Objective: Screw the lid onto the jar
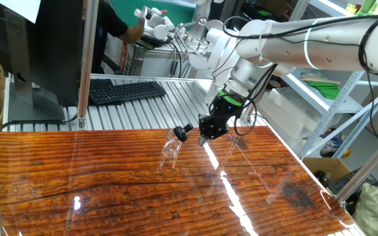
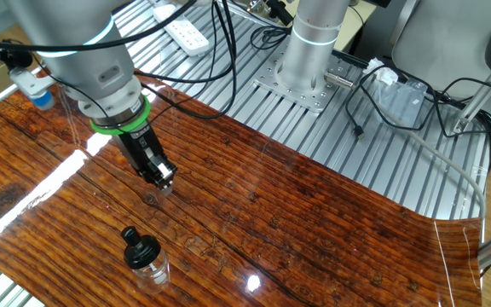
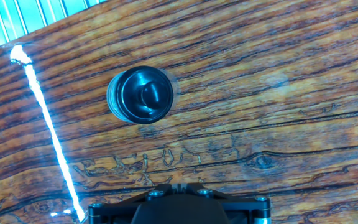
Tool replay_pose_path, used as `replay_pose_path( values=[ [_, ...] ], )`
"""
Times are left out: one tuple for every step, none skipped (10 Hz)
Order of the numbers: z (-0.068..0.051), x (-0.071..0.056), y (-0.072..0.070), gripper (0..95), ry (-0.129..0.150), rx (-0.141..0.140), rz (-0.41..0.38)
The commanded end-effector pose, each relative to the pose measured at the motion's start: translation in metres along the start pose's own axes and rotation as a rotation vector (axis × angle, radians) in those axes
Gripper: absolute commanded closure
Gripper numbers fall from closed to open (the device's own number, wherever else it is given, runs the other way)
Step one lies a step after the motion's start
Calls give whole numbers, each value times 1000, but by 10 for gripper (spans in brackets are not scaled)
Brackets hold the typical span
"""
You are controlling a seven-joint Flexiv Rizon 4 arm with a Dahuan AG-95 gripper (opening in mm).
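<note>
The jar (image 1: 170, 152) is a small clear bottle standing upright on the wooden table (image 1: 110, 196). The black lid (image 1: 181, 133) sits on its neck, with a small knob on top. Both also show in the other fixed view, the lid (image 2: 140, 249) above the jar (image 2: 153, 271). In the hand view the lid (image 3: 143, 94) is seen from above, covering the jar. My gripper (image 1: 202, 139) hangs just right of the jar, apart from it, with its fingers together and empty. It shows in the other fixed view (image 2: 165, 181) and at the bottom edge of the hand view (image 3: 178, 185).
A keyboard (image 1: 126, 90) and a monitor (image 1: 38, 52) stand on the ribbed metal bench behind the table. The arm's base (image 2: 314, 51) and a power strip (image 2: 186, 34) are also there. Shelves (image 1: 327, 92) stand to the right.
</note>
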State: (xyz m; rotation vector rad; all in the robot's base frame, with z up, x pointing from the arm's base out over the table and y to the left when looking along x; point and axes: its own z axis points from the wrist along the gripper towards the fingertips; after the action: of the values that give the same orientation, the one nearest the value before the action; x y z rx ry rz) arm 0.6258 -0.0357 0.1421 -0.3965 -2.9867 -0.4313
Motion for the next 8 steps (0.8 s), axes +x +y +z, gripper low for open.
replay_pose_path(
  values=[
    [0,0,0,950,4,1,4],
    [0,0,0,950,3,2,8],
    [0,0,0,950,4,1,12],
    [0,0,0,950,5,1,13],
    [0,0,0,950,0,-1,13],
    [0,0,0,950,-2,-1,14],
    [0,0,0,950,-5,-3,20],
    [0,0,0,950,-16,-4,37]
  ],
)
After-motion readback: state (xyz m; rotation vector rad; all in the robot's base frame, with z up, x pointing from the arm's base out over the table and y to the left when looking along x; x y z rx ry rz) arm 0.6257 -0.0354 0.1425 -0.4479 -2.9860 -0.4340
